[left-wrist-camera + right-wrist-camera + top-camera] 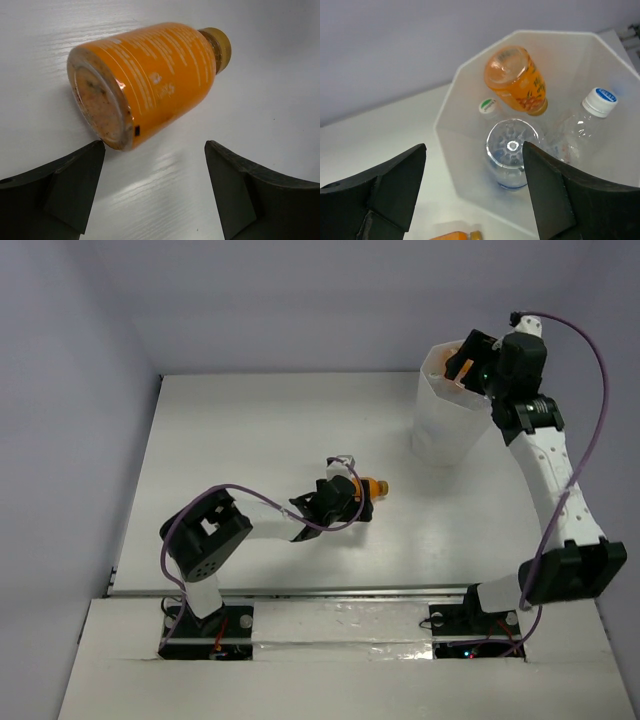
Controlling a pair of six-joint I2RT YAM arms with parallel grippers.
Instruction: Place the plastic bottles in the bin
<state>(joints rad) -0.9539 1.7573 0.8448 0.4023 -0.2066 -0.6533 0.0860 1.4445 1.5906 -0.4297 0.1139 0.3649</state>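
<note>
**One bottle on the table, four in the bin**

The left gripper (154,150) is wide open and empty. It sits just short of the orange bottle (150,80), which lies on its side on the table (250,420) with its base toward the fingers. The pickup looks like the step in hand: advance, close round the body, then carry it to the bin (440,435). The right gripper (474,150), also wide and empty, hangs over the bin. Count: two orange bottles, the second orange bottle (517,80) inside; three clear bottles (512,145), all inside.

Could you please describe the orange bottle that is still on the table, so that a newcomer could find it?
On the white table, find the left gripper, open at mid-table. The orange bottle lies on its side just ahead of its fingers, and it is the only bottle outside the bin.
</note>
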